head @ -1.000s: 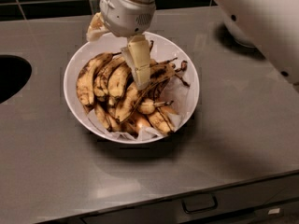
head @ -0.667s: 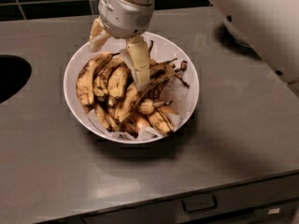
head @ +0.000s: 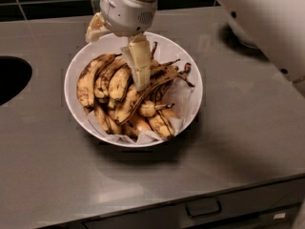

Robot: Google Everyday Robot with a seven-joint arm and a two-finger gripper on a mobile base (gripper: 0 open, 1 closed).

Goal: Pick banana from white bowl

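1. Right, one white bowl (head: 70, 82) sits on the grey steel counter (head: 248, 132), and it is lined with white paper (head: 183, 95).
2. Inside the bowl is a heap of overripe bananas (head: 161, 123). I make it roughly ten, but they overlap too much for a firm count. Several on the bowl's right side carry heavy black streaks.
3. The banana (head: 119, 82), plump and tan-yellow with light speckles, lies in the heap just left of the bowl's centre.
4. One gripper (head: 116, 61) hangs over the bowl's far rim with its two fingers (head: 138, 61) spread wide. One dips to the heap at the bowl's centre, and the other sits over the far-left rim.
5. One dark round opening (head: 12, 78) lies left of the bowl, and one drawer handle (head: 203, 208) is below it.
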